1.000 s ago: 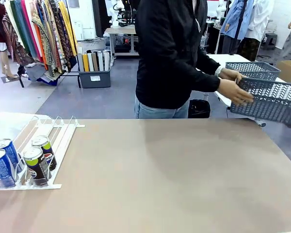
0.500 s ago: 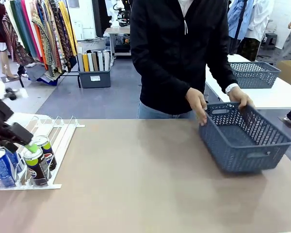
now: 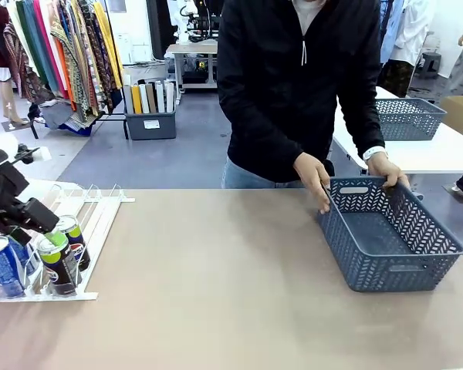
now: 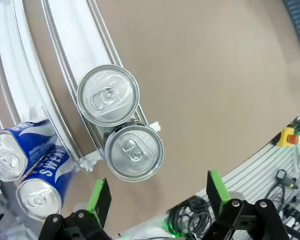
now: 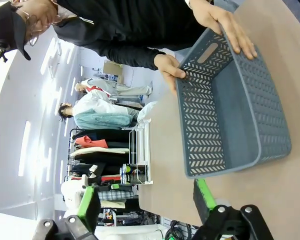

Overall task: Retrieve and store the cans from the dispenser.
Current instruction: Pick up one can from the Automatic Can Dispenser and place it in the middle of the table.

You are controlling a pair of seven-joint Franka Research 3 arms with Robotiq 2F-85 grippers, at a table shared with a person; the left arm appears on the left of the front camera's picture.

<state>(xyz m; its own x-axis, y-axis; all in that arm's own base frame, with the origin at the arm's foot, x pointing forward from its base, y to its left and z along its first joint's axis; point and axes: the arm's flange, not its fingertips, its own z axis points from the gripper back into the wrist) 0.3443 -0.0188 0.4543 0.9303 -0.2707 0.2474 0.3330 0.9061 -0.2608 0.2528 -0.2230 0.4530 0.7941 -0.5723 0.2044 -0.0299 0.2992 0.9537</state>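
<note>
Basket (image 3: pixel 393 270) first: the person has just set it on the tabletop (image 3: pixel 216 293), a hand (image 3: pixel 315 179) on its rim, ahead of our right jaws, which stand wide open and empty, so we now have somewhere to store cans. Our left jaws, also spread wide and holding nothing, have swung in over the dispenser (image 4: pixel 85 40), with the front black can (image 4: pixel 133 152) just beyond their tips, roughly between them. The cans stand upright, long axis vertical, silver tops pointing up at the left jaws, the blue pair (image 4: pixel 37 200) off to one side.
</note>
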